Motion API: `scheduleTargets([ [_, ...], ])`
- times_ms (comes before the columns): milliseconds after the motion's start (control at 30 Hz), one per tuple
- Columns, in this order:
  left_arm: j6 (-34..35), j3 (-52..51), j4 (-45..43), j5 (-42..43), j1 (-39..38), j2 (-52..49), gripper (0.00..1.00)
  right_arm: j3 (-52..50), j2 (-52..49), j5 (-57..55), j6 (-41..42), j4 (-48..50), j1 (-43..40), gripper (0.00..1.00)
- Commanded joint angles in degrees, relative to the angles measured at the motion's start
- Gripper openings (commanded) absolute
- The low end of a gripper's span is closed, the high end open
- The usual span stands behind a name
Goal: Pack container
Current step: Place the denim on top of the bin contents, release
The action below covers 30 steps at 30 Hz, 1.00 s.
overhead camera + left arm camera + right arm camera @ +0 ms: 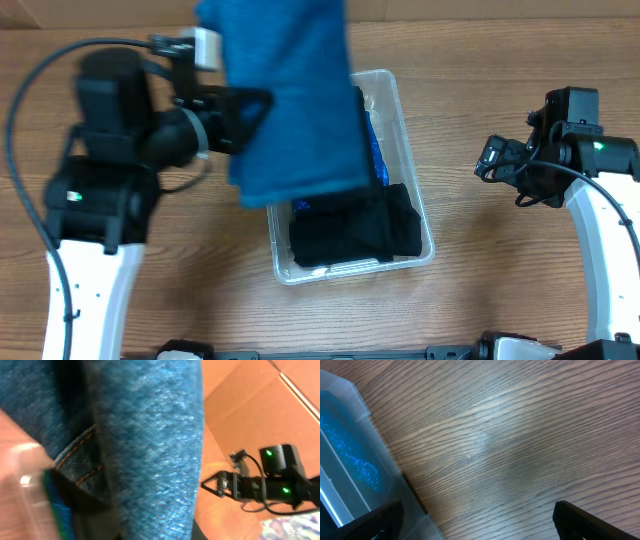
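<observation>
left fingers (250, 105) pinching denim cloth (295, 100) above container (400, 130) | container on bench, black cloth (355, 230) inside | right fingers (487, 158) spread, idle right of container | advice: lower within rim before releasing, hems tucked

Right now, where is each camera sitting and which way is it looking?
Overhead: fixed above the table, looking straight down at the box, blue jeans and both arms.
Left wrist: on the left arm, facing sideways past the jeans it holds toward the right arm; its own jaws are hard to make out.
Right wrist: on the right arm, looking down at wood and the box's corner; open jaws' tips show at the bottom.
Shared: overhead and left wrist both see the jeans and right arm.
</observation>
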<state>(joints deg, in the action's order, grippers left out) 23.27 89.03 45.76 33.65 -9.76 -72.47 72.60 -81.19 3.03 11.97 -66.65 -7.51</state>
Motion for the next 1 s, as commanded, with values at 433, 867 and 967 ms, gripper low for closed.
scheduleTargets([
  [433, 12.35, 2.97, -12.02, -14.4, -23.15, -17.7, 0.04, -0.02, 0.0, 2.21, -0.2, 0.15, -0.17, 1.0],
  [867, 16.59, 2.95, 1.9, -19.43, -22.84, -16.76, 0.04, -0.02, 0.0, 2.21, -0.22, 0.26, -0.17, 1.0],
  [967, 18.51, 2.95, 12.37, -29.33, -22.84, -16.76, 0.15, -0.02, 0.0, 2.21, -0.22, 0.2, -0.17, 1.0],
])
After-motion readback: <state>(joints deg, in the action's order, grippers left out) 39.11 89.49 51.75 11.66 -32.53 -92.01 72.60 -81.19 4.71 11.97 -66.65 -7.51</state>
